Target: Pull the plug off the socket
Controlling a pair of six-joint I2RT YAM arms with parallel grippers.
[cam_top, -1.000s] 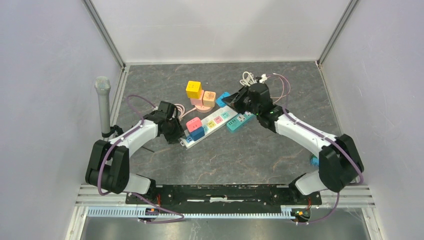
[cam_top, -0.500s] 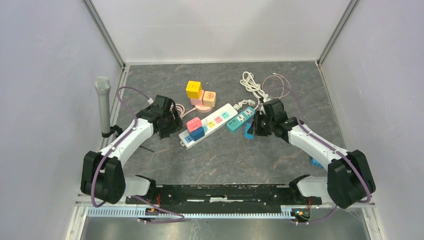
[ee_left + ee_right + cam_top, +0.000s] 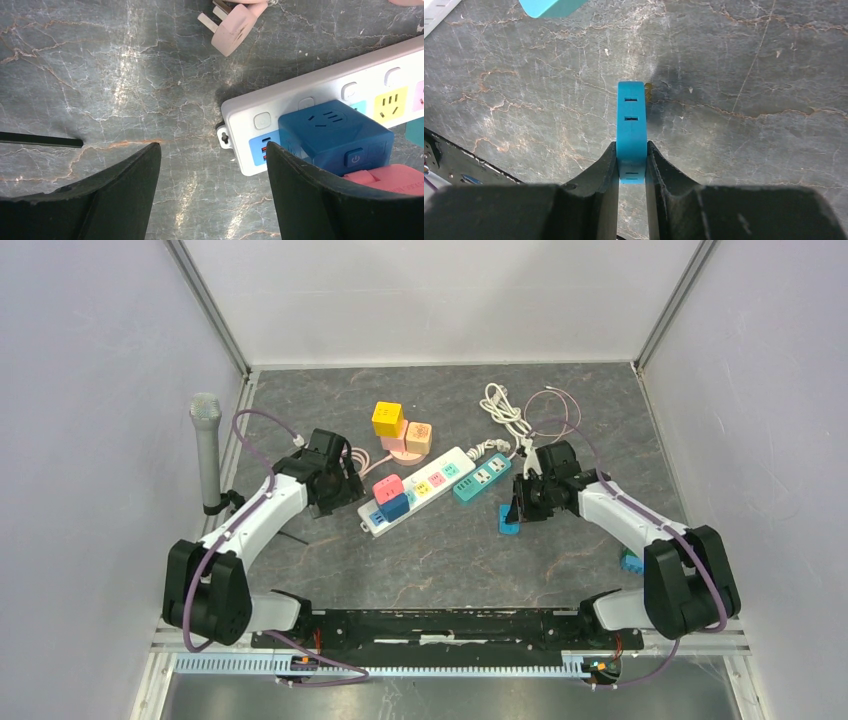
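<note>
My right gripper (image 3: 514,508) (image 3: 631,152) is shut on a flat light-blue plug (image 3: 510,526) (image 3: 631,117). The plug hangs edge-on low over the grey stone table, apart from both strips. The white socket strip (image 3: 432,478) (image 3: 260,122) lies slantwise at mid table, with a dark-blue cube plug (image 3: 395,507) (image 3: 332,132) and a pink one (image 3: 388,487) (image 3: 395,180) still plugged in at its left end. A teal socket strip (image 3: 478,478) (image 3: 551,6) lies beside it. My left gripper (image 3: 350,500) (image 3: 212,152) stands open just off the white strip's left end, with nothing between its fingers.
Yellow (image 3: 387,418) and orange (image 3: 418,437) cubes sit on a pink base behind the strips, and a loose pink plug (image 3: 230,30) lies near them. A coiled white cable (image 3: 505,405) is at the back. A microphone (image 3: 206,450) stands at left. Another blue piece (image 3: 630,562) lies by the right arm.
The right gripper has come away from the strips toward the near side with the light-blue plug in it. The left gripper has let go of the white strip's end and opened wide.
</note>
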